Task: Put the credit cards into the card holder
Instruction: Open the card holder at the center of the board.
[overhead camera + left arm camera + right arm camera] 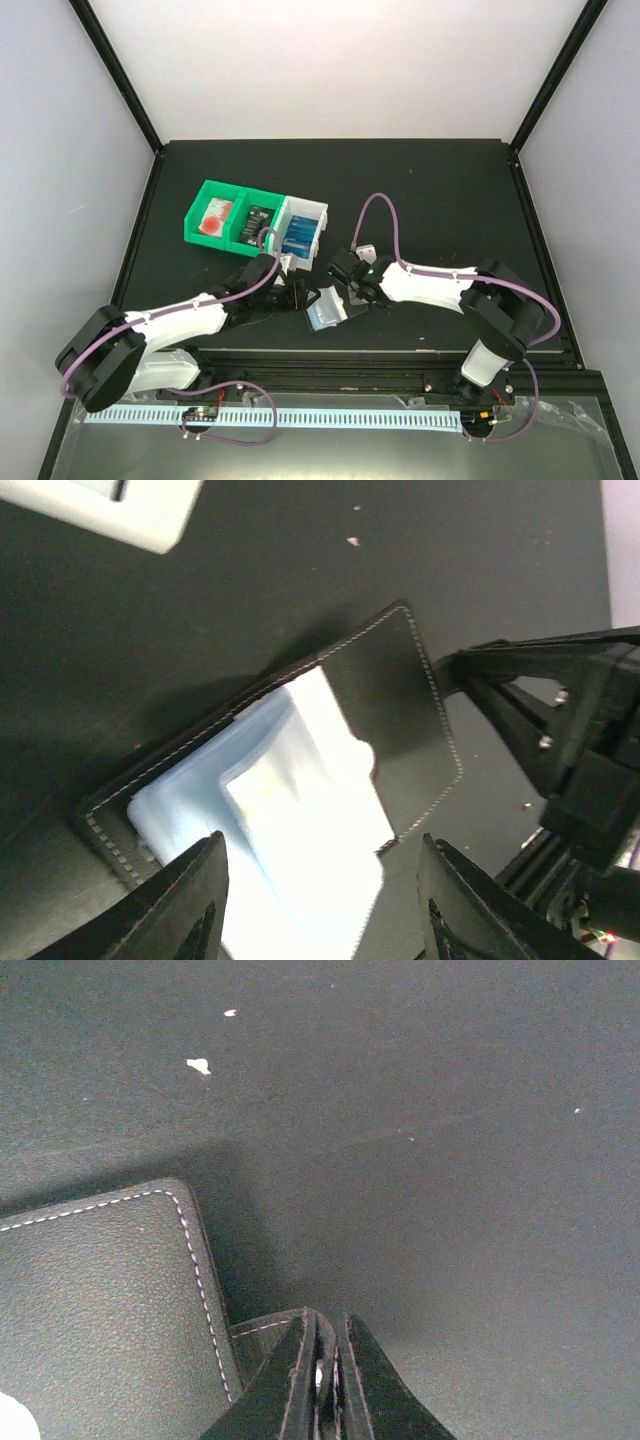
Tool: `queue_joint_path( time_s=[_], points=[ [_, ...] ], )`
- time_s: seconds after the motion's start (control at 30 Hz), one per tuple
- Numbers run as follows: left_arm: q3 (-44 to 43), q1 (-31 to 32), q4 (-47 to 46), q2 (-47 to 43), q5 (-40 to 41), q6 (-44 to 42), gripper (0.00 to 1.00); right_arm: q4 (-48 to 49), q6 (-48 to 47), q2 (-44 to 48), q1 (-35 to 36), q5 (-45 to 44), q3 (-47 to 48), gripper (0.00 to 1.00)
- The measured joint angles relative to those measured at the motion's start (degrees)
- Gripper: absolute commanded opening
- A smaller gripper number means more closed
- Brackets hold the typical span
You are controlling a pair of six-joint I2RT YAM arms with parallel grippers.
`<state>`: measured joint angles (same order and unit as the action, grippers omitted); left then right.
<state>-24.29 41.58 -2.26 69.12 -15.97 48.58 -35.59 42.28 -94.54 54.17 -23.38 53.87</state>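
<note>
The black card holder point(325, 305) lies open on the table between my two grippers. In the left wrist view its stitched black flap point(395, 715) is folded back and the clear pale sleeves point(270, 820) glare brightly. My left gripper point(325, 920) is open and empty, its fingers on either side of the sleeves just above them; it also shows in the top view point(292, 296). My right gripper point(322, 1375) is shut on the holder's strap point(262, 1328) beside the flap point(100, 1300). A blue credit card point(298, 234) lies in the white bin.
Two joined green bins point(203, 237) and a white bin point(317, 212) stand just behind the left gripper, one green bin with a red item point(214, 217), the other with a dark card point(256, 222). A corner of the white bin point(150, 525) shows in the left wrist view.
</note>
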Motion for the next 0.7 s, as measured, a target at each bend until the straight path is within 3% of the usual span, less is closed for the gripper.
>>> queue_joint_path(
  time_s=[0.47, 0.53, 0.7],
  points=[
    [0.0, 0.0, -5.2, 7.7, -5.2, 0.1, 0.48, 2.6, 0.5, -1.4, -0.7, 0.6, -1.4, 0.15],
    [0.0, 0.0, -6.3, 8.3, -5.9, 0.1, 0.42, 3.2, 0.5, -1.2, -0.9, 1.4, -2.1, 0.19],
    [-0.7, 0.0, -10.4, 11.3, -9.8, 0.2, 0.41, 4.1, 0.2, 3.0, -1.0, 3.1, -4.0, 0.37]
  ],
)
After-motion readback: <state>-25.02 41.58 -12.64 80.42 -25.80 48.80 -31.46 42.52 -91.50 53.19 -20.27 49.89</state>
